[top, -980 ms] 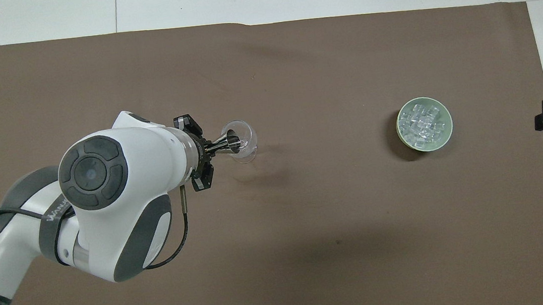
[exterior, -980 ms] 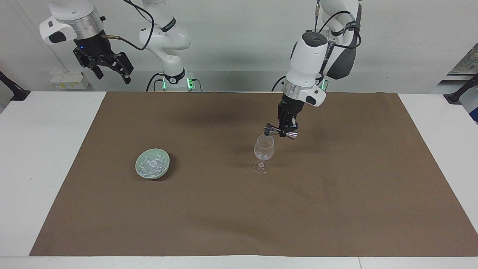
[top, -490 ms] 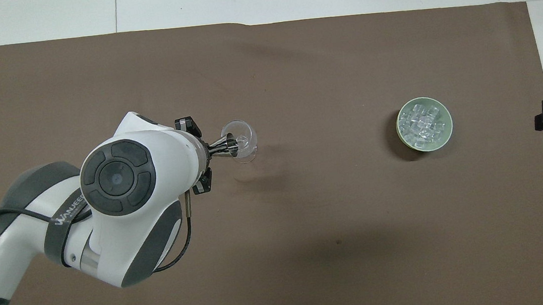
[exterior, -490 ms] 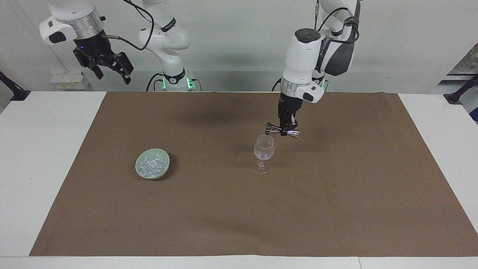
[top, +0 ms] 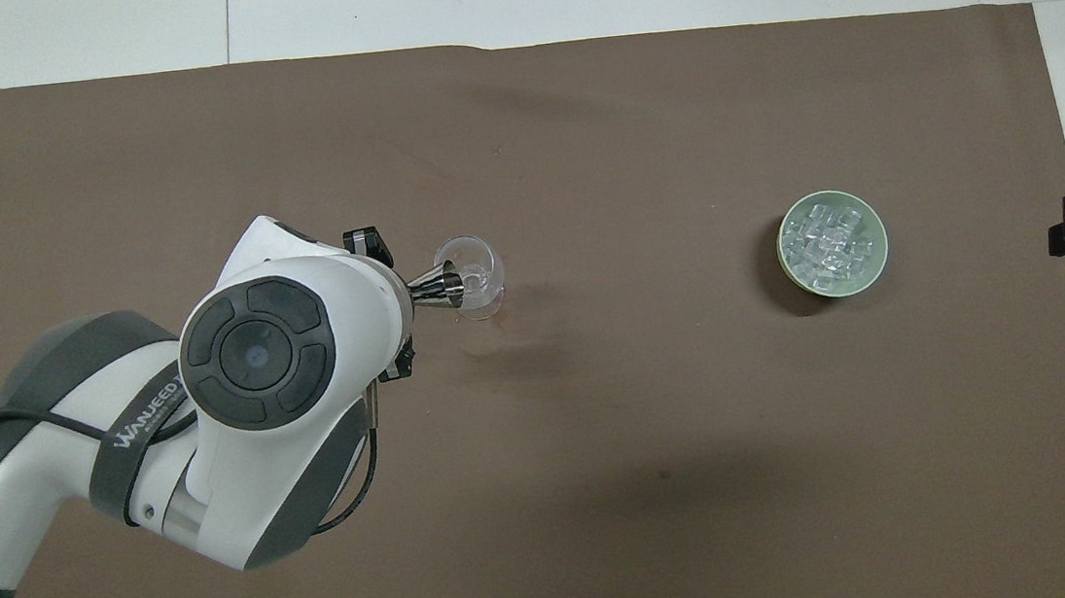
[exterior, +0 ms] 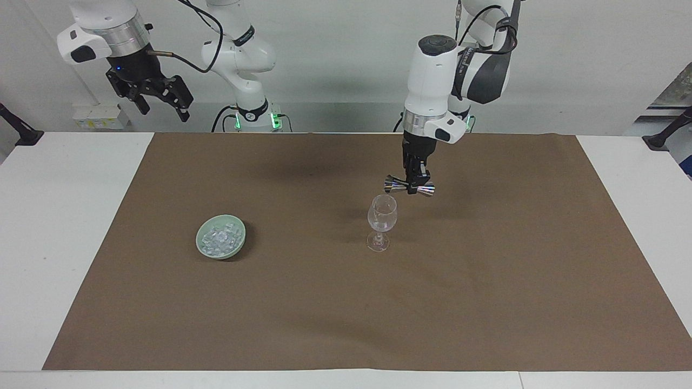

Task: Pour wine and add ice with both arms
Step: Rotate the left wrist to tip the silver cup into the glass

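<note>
Brown mat (exterior: 486, 281) — our left gripper (exterior: 417, 180) clamps a steel jigger (exterior: 409, 187) tipped just above the wine glass (exterior: 381, 215); pouring step, we judge. Next comes ice (exterior: 220, 239) from the bowl (exterior: 201, 246) over toward the right arm's side — right gripper (exterior: 158, 99) waits, spread wide, empty.

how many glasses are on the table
1: the glass stands upright on the brown mat, toward the left arm's end from the bowl, just under the jigger that the left gripper holds. None seems hidden.

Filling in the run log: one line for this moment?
left gripper: shut on jigger, tipped over wine glass | right gripper: open, waiting | ice: in bowl
</note>
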You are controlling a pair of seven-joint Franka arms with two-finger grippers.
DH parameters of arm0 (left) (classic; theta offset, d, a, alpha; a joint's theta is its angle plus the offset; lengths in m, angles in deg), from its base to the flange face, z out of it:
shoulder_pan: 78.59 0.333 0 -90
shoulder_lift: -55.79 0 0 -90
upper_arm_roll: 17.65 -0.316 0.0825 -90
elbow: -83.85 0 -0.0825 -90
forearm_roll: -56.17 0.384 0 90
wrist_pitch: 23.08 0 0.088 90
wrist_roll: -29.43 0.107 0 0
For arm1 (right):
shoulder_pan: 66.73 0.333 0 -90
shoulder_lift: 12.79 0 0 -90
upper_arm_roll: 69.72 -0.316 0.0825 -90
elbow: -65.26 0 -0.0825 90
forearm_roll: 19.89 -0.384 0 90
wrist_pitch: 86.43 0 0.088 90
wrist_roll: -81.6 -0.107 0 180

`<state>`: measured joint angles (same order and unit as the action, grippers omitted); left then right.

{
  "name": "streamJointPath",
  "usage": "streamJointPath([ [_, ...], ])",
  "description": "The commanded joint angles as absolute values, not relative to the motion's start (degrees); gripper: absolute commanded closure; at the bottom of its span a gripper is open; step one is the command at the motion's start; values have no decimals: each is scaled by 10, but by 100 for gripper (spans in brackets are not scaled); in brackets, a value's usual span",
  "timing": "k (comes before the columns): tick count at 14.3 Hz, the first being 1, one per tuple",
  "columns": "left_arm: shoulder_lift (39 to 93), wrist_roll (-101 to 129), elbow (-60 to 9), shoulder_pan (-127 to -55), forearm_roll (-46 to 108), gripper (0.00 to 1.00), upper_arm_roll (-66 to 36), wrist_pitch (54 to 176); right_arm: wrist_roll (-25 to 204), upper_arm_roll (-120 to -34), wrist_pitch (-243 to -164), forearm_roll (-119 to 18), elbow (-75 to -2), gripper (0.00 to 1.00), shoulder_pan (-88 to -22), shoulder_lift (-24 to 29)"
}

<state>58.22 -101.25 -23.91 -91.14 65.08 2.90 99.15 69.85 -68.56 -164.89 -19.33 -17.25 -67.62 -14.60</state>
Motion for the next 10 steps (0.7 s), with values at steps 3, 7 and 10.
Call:
streamJointPath([
  [3,598,-1049,-212,-940,696,100,18,964,711,-688,-1647,-198,-177,0,-681,-153],
  [7,611,-1055,-197,-956,707,100,17,950,711,-688,-1647,-198,-177,0,-681,-153],
  [10,619,-1055,-188,-957,719,100,17,935,711,-688,-1647,-198,-178,0,-681,-153],
])
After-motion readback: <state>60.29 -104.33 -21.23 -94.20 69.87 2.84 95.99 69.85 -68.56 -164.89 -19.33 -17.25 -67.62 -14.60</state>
